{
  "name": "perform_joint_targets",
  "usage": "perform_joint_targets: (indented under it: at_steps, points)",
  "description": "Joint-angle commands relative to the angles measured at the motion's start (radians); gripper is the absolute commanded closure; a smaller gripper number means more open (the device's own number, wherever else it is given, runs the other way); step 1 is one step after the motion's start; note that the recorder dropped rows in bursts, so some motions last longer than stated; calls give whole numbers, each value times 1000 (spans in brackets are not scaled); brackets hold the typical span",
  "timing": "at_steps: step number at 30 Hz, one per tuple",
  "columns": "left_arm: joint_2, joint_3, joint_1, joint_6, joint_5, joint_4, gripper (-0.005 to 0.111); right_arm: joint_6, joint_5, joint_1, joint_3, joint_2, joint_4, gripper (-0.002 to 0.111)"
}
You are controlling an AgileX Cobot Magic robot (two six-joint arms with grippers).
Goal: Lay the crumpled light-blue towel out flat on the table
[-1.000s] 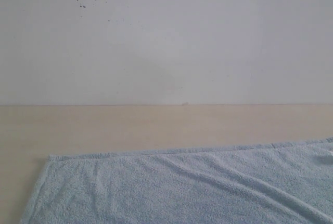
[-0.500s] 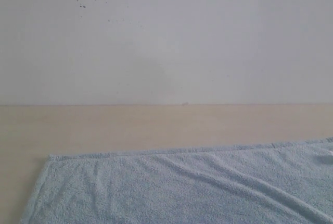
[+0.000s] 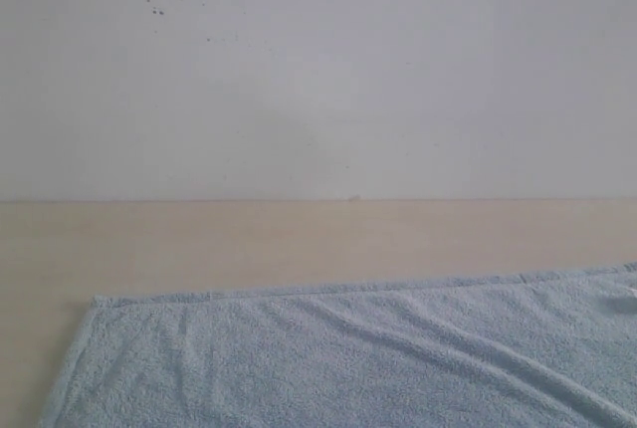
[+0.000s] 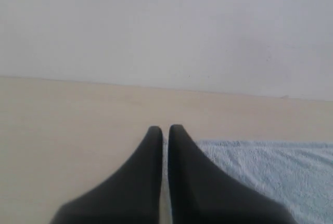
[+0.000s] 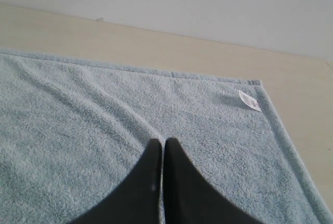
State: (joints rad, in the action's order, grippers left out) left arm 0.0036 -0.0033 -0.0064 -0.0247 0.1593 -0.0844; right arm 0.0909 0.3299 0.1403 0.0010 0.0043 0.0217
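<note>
The right gripper [image 5: 162,141] has its black fingers pressed together, pinching nothing, over the light-blue towel [image 5: 104,120]. Only the right wrist view shows the towel's hemmed corner beyond the gripper, with the small white tag [image 5: 250,100] just inside it. The left gripper [image 4: 165,129], seen only in the left wrist view, is likewise closed on nothing. It sits right over the towel's left edge, near its corner. The exterior view shows neither gripper. There the towel lies spread out with shallow wrinkles, then a strip of beige tabletop, then the white wall [image 3: 348,70] with a few dark specks.
</note>
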Motion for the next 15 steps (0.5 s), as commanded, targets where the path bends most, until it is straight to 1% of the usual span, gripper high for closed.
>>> perform_joint_targets:
  at_steps: [1, 15]
  points:
    - [-4, 3, -4, -12, 159, -7, 103, -3, -8, -6, -1, -4, 11, 107]
    - [-4, 3, -4, -12, 154, -5, 103, -3, -8, -6, -1, -4, 11, 107]
